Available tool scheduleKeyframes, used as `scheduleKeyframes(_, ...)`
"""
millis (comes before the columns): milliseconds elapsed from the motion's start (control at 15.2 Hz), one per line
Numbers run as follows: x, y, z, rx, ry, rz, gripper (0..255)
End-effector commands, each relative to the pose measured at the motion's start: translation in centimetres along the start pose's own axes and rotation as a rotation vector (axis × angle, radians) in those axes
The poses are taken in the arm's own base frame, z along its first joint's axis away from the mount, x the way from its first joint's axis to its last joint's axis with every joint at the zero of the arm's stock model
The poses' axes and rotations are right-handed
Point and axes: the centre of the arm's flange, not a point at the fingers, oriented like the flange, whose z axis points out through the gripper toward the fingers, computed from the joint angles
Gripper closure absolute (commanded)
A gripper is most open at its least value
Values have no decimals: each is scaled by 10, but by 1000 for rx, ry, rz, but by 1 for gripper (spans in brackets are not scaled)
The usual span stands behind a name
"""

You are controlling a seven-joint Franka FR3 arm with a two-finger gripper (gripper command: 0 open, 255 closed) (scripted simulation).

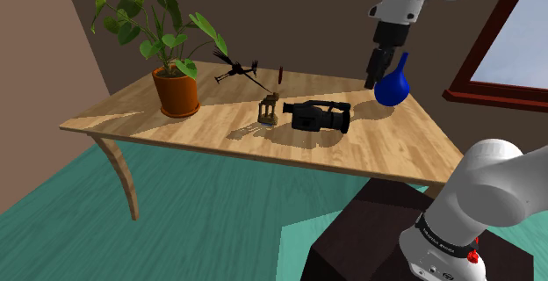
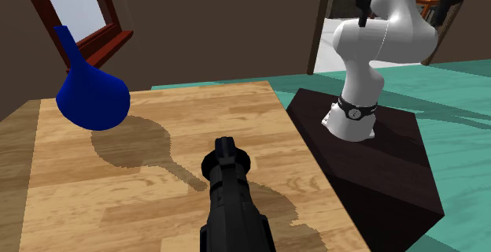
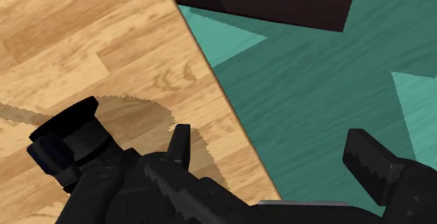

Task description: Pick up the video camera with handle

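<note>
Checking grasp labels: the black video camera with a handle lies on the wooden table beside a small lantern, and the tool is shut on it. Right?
No: the wrist view shows the tool open, not shut on the black video camera with a handle. It does lie on the wooden table beside the small lantern.

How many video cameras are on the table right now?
1. The black video camera lies between the small lantern and the blue vase. The potted plant could hide more.

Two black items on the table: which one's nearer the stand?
The video camera, bulky with a lens barrel; the spindly black figure stands farther back, near the potted plant.
</note>
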Motion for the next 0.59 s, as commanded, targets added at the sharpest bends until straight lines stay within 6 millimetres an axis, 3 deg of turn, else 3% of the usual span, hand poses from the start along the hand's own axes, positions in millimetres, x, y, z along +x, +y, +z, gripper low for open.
scheduleKeyframes(0,17,17,13,-9,-4,-38,0)
scheduleKeyframes(528,83,78,64,-40,-26,-180,0)
